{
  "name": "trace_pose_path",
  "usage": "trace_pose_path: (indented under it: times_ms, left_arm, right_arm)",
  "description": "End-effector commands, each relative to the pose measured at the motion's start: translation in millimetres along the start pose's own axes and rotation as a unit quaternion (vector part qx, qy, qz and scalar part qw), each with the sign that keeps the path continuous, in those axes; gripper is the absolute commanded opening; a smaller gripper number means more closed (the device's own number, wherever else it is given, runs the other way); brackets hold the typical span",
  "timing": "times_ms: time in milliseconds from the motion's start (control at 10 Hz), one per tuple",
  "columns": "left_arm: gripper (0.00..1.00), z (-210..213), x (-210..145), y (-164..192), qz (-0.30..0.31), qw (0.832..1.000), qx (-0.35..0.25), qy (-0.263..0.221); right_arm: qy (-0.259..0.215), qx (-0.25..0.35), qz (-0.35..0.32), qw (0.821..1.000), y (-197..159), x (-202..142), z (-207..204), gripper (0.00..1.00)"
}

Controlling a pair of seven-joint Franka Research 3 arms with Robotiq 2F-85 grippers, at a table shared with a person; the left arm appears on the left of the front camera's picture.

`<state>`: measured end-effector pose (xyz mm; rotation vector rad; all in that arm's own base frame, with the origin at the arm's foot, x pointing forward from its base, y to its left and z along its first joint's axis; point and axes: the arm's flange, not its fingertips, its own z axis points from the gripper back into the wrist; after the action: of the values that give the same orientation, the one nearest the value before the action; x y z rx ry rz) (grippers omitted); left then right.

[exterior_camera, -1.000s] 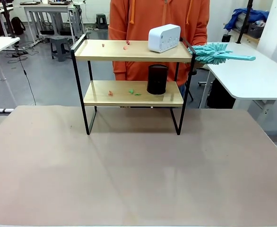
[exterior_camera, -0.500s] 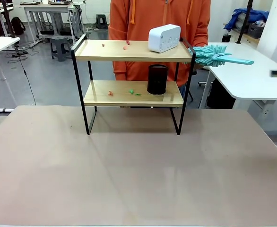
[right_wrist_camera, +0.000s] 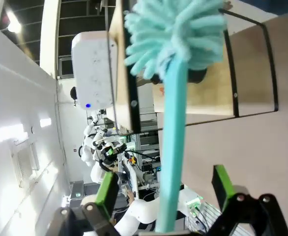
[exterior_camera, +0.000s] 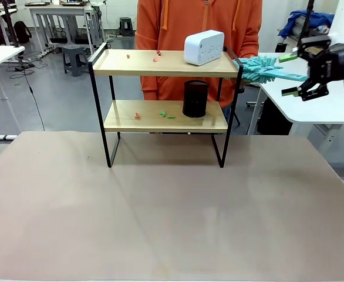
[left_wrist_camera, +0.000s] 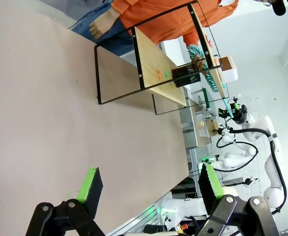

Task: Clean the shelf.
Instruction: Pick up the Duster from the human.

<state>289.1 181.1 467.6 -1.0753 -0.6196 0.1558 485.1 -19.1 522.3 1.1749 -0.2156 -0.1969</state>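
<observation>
- Shelf (exterior_camera: 160, 63) stands on its four legs at the far middle of the surface (exterior_camera: 172, 223), right in front of a person (exterior_camera: 198, 17) in an orange hoodie.
- Top board carries a white box (exterior_camera: 204, 47) at its right end and a few red scraps (exterior_camera: 157, 57). The lower board has a black cylinder (exterior_camera: 195, 98) plus orange and green scraps (exterior_camera: 165, 114).
- Teal duster (exterior_camera: 260, 67): the fluffy head sits at the shelf's top right corner and the handle sticks out to the right, past the frame.
- Right jaws: wide open, off the shelf's right end at top-board height, near the frame but not touching it. They straddle the duster handle (right_wrist_camera: 171, 147), one green pad (right_wrist_camera: 107, 189) on each side, with a gap on both sides and no grip.
- Left jaws: wide open, pads (left_wrist_camera: 91, 183) spread, up at about top-board height. Shelf (left_wrist_camera: 158, 69) is well apart from them, across bare surface.
</observation>
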Motion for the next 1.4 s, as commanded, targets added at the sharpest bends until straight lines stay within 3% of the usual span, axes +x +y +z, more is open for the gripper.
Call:
trace_pose_path:
  times_ms: [0, 500, 600, 700, 800, 1100, 1200, 1300]
  left_arm:
    - [1.00, -0.6, 0.9, -0.9, -0.012, 1.000, -0.011, -0.006]
    - [1.00, -0.6, 0.9, -0.9, -0.012, 1.000, -0.011, -0.006]
    - [1.00, -0.6, 0.9, -0.9, -0.012, 1.000, -0.011, -0.006]
    - [1.00, -0.6, 0.9, -0.9, -0.012, 1.000, -0.011, -0.006]
    - [1.00, -0.6, 0.9, -0.9, -0.012, 1.000, -0.011, -0.006]
    - [1.00, -0.6, 0.9, -0.9, -0.012, 1.000, -0.011, -0.006]
    - [1.00, -0.6, 0.9, -0.9, -0.012, 1.000, -0.011, -0.006]
    - [1.00, -0.6, 0.9, -0.9, -0.012, 1.000, -0.011, -0.006]
  right_arm:
    - [-0.002, -0.006, -0.033, 0.999, 9.0, 12.6, 0.0, 1.00]
    - [-0.014, 0.002, -0.048, 0.999, 7.3, 21.1, -0.6, 1.00]
    - [-0.007, 0.012, -0.044, 0.999, 5.6, 24.0, -0.4, 0.57]
    - [-0.014, 0.008, -0.049, 0.999, 4.4, 23.7, -0.9, 0.43]
    - [-0.014, 0.009, -0.049, 0.999, 4.1, 23.9, -0.5, 0.01]
    - [-0.022, 0.011, -0.048, 0.999, 1.1, 27.1, 0.3, 0.00]
    - [-0.021, 0.008, -0.048, 0.999, -1.4, 28.2, -0.1, 0.08]
    - [-0.020, 0.007, -0.049, 0.999, -3.7, 28.9, -0.1, 0.00]
